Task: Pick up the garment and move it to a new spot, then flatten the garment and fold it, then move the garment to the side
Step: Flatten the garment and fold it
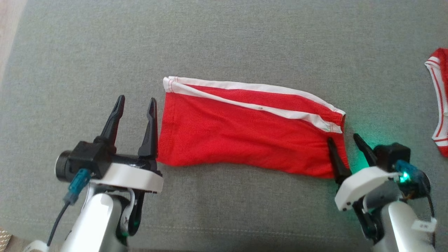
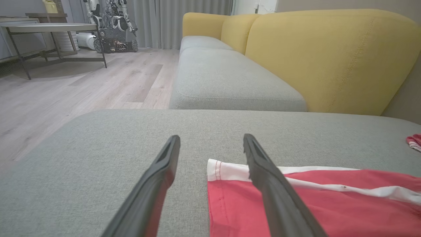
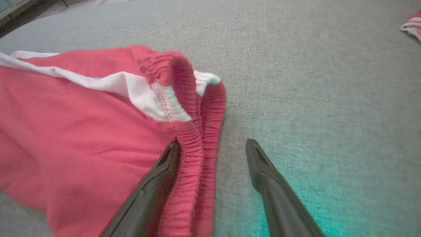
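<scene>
At the far left, the left tool (image 1: 137, 99), fingers spread wide, gripping nothing. Hovers low over the grey woven-fabric sofa seat (image 1: 224, 42), just off the left end of the garment. Right beside its right finger: the hemmed left edge of the folded red knit garment with white stripes (image 1: 245, 136); cannot tell whether finger and cloth touch. Seen along the left tool's fingers, beyond their tips: more grey seat, then the mustard-yellow padded backrest (image 2: 329, 59), with pale wooden plank floor (image 2: 82, 89) off to their left.

Between the two tools, lies flat on the seat, folded lengthwise, white stripes along the edge farther from both tools.

At its right end, the right tool (image 1: 343, 138), likewise spread open, clamping nothing. Left finger sits over the gathered red elastic waistband (image 3: 197, 148); right finger stands off the cloth, above bare seat lit green.

Well to the right of the right tool, apart from everything else, a second red-and-white striped cloth piece (image 1: 439, 101) on the same seat.
</scene>
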Available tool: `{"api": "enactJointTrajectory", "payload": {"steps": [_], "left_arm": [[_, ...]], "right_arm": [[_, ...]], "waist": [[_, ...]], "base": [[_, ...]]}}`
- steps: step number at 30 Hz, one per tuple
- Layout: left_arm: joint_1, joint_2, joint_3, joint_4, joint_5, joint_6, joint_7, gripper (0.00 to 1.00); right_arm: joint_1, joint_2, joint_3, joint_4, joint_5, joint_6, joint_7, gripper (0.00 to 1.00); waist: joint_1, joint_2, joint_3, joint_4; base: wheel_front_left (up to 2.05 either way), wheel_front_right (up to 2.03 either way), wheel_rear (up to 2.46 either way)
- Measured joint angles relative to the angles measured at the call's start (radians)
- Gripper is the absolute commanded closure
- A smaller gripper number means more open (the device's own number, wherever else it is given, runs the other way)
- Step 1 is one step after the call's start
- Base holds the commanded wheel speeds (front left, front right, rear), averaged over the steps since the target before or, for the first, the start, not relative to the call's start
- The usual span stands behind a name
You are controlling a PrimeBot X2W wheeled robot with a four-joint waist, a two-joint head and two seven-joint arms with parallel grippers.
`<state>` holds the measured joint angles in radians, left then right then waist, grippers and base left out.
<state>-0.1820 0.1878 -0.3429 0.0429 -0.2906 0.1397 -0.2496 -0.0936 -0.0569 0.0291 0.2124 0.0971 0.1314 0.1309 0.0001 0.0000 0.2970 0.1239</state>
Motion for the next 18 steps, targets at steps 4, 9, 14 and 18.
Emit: {"api": "enactJointTrajectory", "payload": {"steps": [4, 9, 14, 18], "left_arm": [[-0.008, -0.009, 0.005, 0.011, 0.006, -0.009, 0.0, 0.0], [-0.008, -0.025, 0.026, 0.017, 0.018, -0.018, 0.0, 0.0], [-0.007, -0.033, 0.038, 0.021, 0.026, -0.03, 0.0, 0.0], [-0.005, -0.036, 0.063, 0.024, 0.035, -0.036, 0.0, 0.0]], "right_arm": [[-0.046, 0.0, 0.018, 0.044, 0.031, 0.0, 0.029, 0.0], [-0.076, -0.008, 0.037, 0.075, 0.1, 0.0, 0.06, 1.0], [-0.079, -0.025, 0.05, 0.073, 0.143, 0.0, 0.082, 1.0], [-0.061, -0.062, 0.035, 0.049, 0.152, 0.0, 0.105, 1.0]], "waist": [[0.0, 0.0, 0.005, 0.004], [0.0, 0.0, 0.002, 0.003], [0.0, 0.0, -0.008, -0.007], [0.0, 0.0, -0.02, -0.019]], "base": [[0.0, 0.0, 0.0], [0.0, 0.0, 0.0], [0.0, 0.0, 0.0], [0.0, 0.0, 0.0]]}}
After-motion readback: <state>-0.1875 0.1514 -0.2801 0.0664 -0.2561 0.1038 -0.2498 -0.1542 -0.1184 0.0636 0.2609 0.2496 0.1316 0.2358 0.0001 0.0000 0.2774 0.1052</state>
